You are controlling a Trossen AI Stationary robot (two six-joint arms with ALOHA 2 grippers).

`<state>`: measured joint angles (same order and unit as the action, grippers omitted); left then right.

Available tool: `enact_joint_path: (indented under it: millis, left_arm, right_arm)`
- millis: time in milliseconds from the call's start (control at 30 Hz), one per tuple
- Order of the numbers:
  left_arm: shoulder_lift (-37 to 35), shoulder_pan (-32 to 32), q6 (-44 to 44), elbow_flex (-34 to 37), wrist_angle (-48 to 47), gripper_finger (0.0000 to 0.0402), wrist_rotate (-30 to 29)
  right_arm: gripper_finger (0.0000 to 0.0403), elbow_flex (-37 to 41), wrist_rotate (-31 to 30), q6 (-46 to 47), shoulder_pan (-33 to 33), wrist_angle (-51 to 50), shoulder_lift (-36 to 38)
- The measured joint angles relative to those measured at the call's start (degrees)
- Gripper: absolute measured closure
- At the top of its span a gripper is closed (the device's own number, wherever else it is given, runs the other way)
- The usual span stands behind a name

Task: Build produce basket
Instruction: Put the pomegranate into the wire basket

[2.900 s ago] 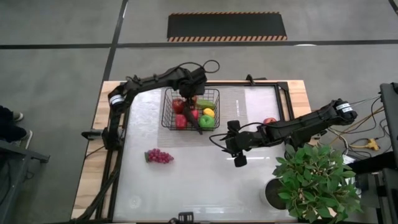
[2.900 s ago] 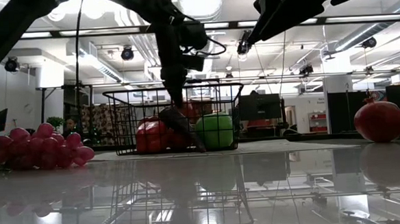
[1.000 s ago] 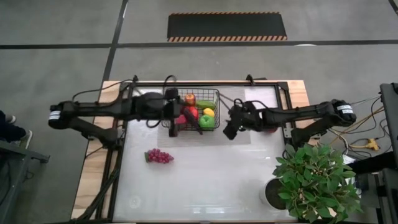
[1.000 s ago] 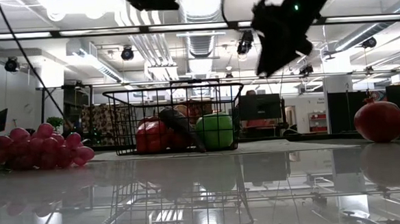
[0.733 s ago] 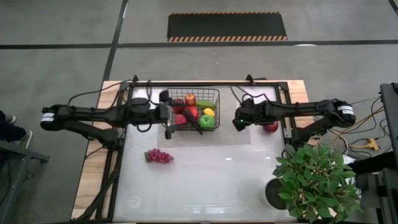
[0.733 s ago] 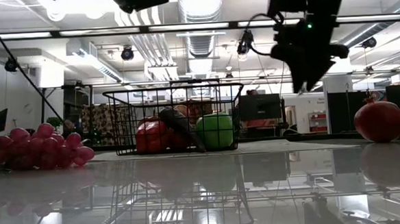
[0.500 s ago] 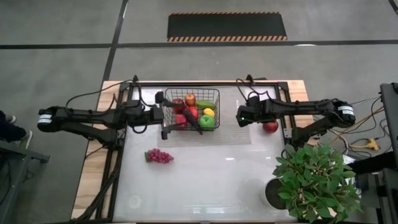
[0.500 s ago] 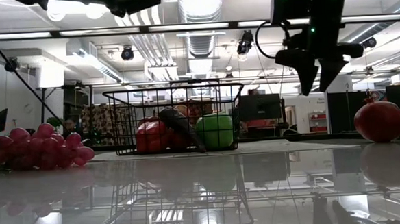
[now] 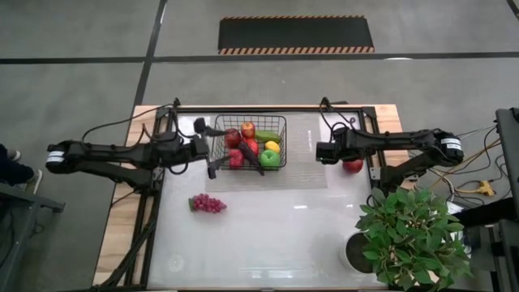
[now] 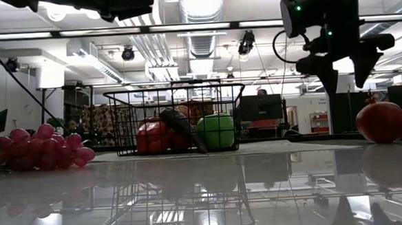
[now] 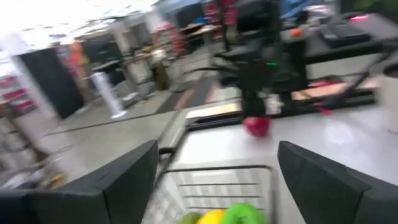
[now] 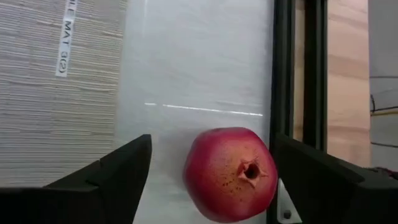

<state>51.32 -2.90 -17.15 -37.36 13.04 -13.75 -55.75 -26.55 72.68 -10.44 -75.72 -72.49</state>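
The black wire basket (image 9: 249, 142) stands on a ribbed mat at the table's far middle, holding red, green and yellow produce and a dark eggplant (image 10: 181, 127). Purple grapes (image 9: 208, 203) lie on the table nearer the front left. A red round fruit (image 9: 352, 165) rests on the table right of the basket. My right gripper (image 9: 323, 152) hangs open above the table just left of that fruit, fingers slanting down (image 10: 341, 71); its wrist view shows the fruit (image 12: 230, 174) ahead between the fingers. My left gripper (image 9: 207, 148) stands open and level just left of the basket.
A leafy potted plant (image 9: 409, 235) fills the front right corner. A black frame rail (image 12: 283, 93) runs close to the right of the red fruit, with the wooden table edge beyond it. The white table top between the grapes and the plant is bare.
My left gripper has drawn back from over the basket toward the table's left edge and risen, staying open. My right gripper has moved toward the table's right edge, toward the red fruit, tipped its fingers downward, rolled, and opened wider. The produce has not moved.
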Motion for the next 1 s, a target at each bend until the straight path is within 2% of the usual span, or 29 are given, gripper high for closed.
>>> enact_joint_path:
  millis: [133,600,1000]
  left_arm:
    - [-1.53,-0.04,-0.2,0.28,-0.39,0.0091,-4.1]
    - [-2.35,-0.02,-0.24,0.28,-0.69,0.0091,-4.18]
    - [-1.96,-0.02,-0.24,0.28,-0.64,0.0091,-4.16]
  right_arm:
    - [0.008,2.66,1.28,2.28,0.0,-0.06,0.0]
    - [0.008,10.16,4.59,7.0,0.0,1.39,0.04]
    - [0.0091,11.67,5.52,9.38,0.0,3.38,0.14]
